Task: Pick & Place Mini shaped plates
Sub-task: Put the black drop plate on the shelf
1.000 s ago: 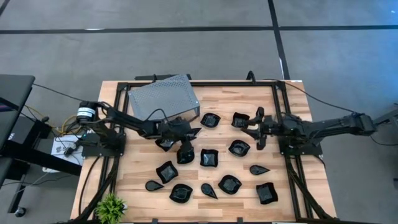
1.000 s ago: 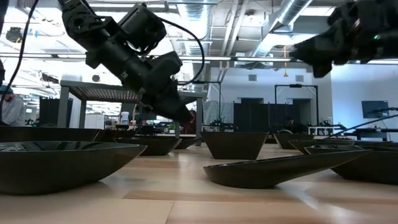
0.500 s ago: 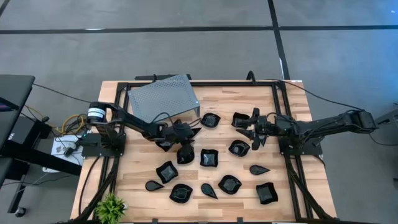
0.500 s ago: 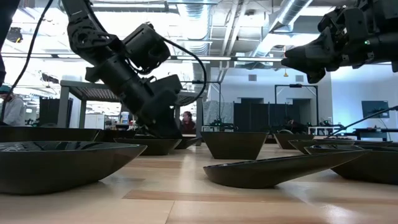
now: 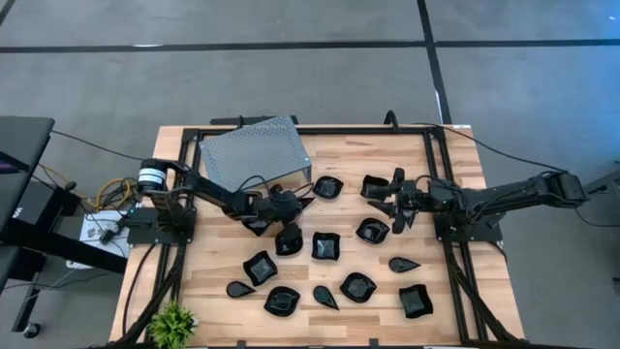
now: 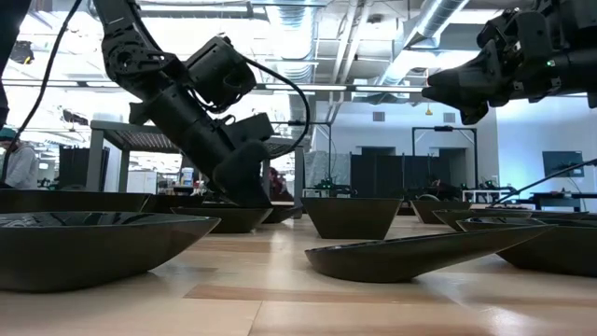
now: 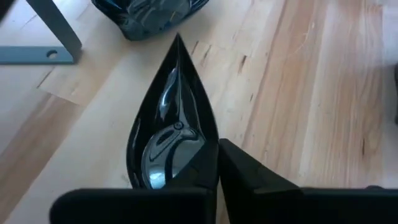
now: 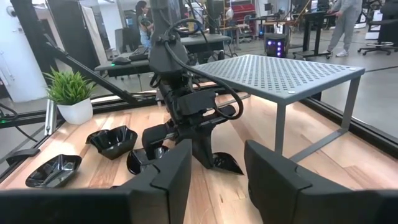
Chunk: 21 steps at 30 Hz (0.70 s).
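A small potted plant [image 5: 173,321] stands at the table's near left corner, and the grey perforated metal stand [image 5: 254,153] sits at the far left of the wooden table [image 5: 358,160]. Just in front of the stand, the left gripper [image 5: 296,208] reaches low over the boards, its fingers [image 7: 249,180] closed on the rim of a teardrop plate [image 7: 171,130], whose sharp tip points away from the wrist. The plate lies on or very near the wood; whether it is lifted cannot be told. Beyond its tip lies another glossy black dish [image 7: 149,15], beside one leg of the stand.

The other mini shaped plates [image 5: 326,245] are scattered across the middle and near half of the table: squarish ones, round ones and teardrops, mostly apart from each other. In the low view they show as dark shallow bowls [image 6: 98,241] along the tabletop.

To the right, the right gripper [image 5: 389,200] hovers above the table among the dishes near the far right, its fingers [image 8: 166,180] spread apart and holding nothing, pointing toward the left arm.
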### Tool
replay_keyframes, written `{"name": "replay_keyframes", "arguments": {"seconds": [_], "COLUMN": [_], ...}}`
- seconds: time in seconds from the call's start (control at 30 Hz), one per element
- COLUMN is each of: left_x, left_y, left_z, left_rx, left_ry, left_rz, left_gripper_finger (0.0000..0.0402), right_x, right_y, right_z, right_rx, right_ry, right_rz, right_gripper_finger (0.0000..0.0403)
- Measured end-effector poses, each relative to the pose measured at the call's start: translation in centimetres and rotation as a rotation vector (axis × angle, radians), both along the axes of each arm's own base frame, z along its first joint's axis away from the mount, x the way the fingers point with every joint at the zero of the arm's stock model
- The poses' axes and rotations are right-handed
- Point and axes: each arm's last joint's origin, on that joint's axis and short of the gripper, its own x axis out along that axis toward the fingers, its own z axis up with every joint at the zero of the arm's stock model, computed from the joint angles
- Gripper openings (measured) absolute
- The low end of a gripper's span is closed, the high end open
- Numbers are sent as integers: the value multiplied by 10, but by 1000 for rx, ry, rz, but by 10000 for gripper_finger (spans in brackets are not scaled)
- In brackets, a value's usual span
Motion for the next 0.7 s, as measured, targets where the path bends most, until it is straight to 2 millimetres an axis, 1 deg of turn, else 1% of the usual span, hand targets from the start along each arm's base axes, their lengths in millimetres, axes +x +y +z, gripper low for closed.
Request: {"name": "replay_keyframes", "arguments": {"seconds": [0.07,0.13,0.23,0.33,0.43,0.47,0.53,0.63,0.7], "left_x": [-1,-1,0,-8,-28,-37,-55,-83,-101], "left_y": [-5,-15,-34,-56,-78,-82,-86,-76,-66], "left_z": [6,18,52,90,128,139,155,167,169], "left_rx": [-1,-8,-20,-36,29,68,152,233,252], "left_ry": [-15,-55,-182,-308,-420,-440,-434,-346,-256], "left_rz": [-13,-47,-110,-195,-317,-330,-300,-233,-218], "left_gripper_finger": [10,8,7,7,7,6,6,8,8], "right_x": [0,0,0,0,0,0,0,0,0], "right_y": [0,0,0,0,0,0,0,0,0], "right_z": [0,0,0,0,0,0,0,0,0], "right_rx": [0,0,0,0,0,0,0,0,0], "right_ry": [0,1,2,2,4,5,5,5,4], "right_rz": [0,0,0,0,0,0,0,0,0], "right_gripper_finger": [141,141,142,143,142,140,138,136,137]}}
